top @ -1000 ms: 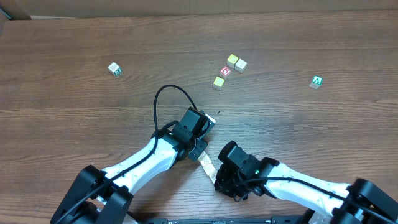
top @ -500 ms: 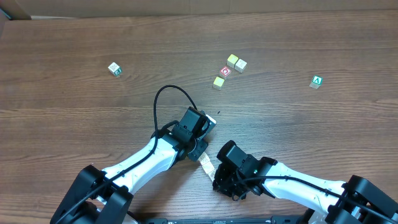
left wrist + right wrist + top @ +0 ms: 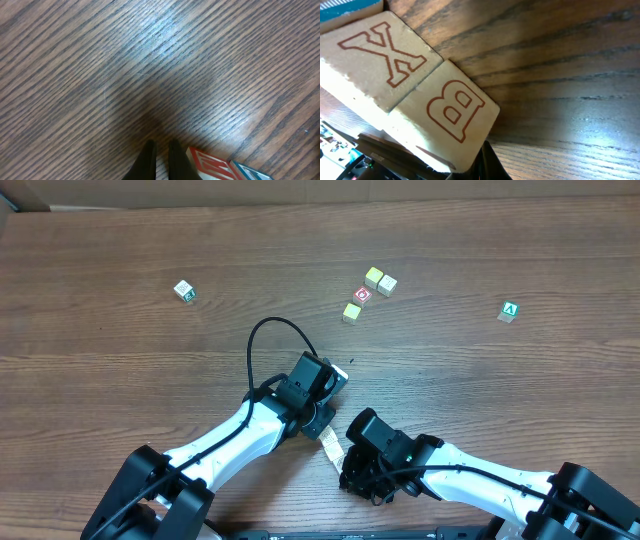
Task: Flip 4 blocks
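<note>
Overhead view of a wooden table. Both arms are folded low at 6 o'clock. The left gripper and right gripper are each closed on nothing, beside a short row of lettered blocks. The task's blocks lie well apart from them. A white block sits alone at 10 o'clock. At 1 o'clock a yellowish block touches a cream block, with a pale yellow block near them, all crowding a red-ring cube. A green cube sits at 2 o'clock. Nothing shows any block turned, so all four flips look undone. Bare wood lies open between arms and blocks, and every block is well clear of the far edge at 12 o'clock.
</note>
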Robot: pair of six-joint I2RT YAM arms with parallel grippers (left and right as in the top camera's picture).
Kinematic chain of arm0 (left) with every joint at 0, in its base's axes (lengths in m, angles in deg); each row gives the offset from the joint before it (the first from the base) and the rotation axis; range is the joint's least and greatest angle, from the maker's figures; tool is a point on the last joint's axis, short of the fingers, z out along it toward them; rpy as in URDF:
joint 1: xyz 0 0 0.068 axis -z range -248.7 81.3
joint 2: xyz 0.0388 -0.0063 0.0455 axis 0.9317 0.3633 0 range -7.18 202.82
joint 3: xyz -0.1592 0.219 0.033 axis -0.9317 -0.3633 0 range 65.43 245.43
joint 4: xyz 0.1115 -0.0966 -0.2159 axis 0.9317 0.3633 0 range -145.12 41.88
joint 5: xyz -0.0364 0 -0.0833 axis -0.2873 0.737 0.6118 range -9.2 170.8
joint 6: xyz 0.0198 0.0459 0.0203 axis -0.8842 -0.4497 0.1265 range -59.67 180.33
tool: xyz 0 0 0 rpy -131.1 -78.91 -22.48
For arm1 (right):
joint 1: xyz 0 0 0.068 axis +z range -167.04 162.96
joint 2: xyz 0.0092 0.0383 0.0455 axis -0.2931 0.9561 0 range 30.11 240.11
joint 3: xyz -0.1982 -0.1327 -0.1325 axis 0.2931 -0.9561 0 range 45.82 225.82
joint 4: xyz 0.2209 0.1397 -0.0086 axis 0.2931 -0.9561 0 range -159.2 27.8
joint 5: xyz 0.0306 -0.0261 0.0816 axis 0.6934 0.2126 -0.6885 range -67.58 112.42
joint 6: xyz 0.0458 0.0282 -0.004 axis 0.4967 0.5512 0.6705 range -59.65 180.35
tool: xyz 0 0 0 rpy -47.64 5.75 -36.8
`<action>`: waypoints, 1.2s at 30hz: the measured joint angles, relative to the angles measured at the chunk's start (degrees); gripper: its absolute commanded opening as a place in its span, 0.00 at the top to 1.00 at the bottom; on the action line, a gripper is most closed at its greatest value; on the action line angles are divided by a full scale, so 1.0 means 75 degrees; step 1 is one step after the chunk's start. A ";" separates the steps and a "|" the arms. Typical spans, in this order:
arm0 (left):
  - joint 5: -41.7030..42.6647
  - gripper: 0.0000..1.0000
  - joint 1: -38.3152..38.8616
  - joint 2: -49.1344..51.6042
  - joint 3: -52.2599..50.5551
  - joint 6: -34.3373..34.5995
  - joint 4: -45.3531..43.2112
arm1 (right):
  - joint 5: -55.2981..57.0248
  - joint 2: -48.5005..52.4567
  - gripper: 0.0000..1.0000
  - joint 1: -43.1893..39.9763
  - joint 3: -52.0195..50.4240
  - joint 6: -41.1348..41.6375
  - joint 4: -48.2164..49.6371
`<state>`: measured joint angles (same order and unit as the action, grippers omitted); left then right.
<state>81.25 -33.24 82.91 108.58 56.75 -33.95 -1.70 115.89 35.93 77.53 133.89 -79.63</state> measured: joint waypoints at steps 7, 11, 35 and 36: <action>0.0087 0.96 0.0000 0.0000 0.0000 -0.0058 -0.0003 | -0.0082 0.0000 0.96 0.0009 0.0000 -0.0003 0.0038; 0.0119 0.96 0.0000 0.0000 0.0000 -0.0119 -0.0003 | -0.0134 0.0000 0.96 0.0009 0.0000 -0.0003 0.0044; 0.0274 0.96 0.0175 0.0000 0.0000 -0.0152 -0.0119 | -0.0265 0.0000 0.96 0.0367 0.0000 0.0114 0.0443; 0.0289 0.96 0.0175 0.0000 0.0000 -0.0152 -0.0119 | -0.0265 0.0000 0.96 0.0379 0.0000 0.0128 0.0452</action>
<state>83.41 -31.92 82.91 108.58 55.62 -34.84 -3.69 115.89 38.77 77.53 134.85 -76.24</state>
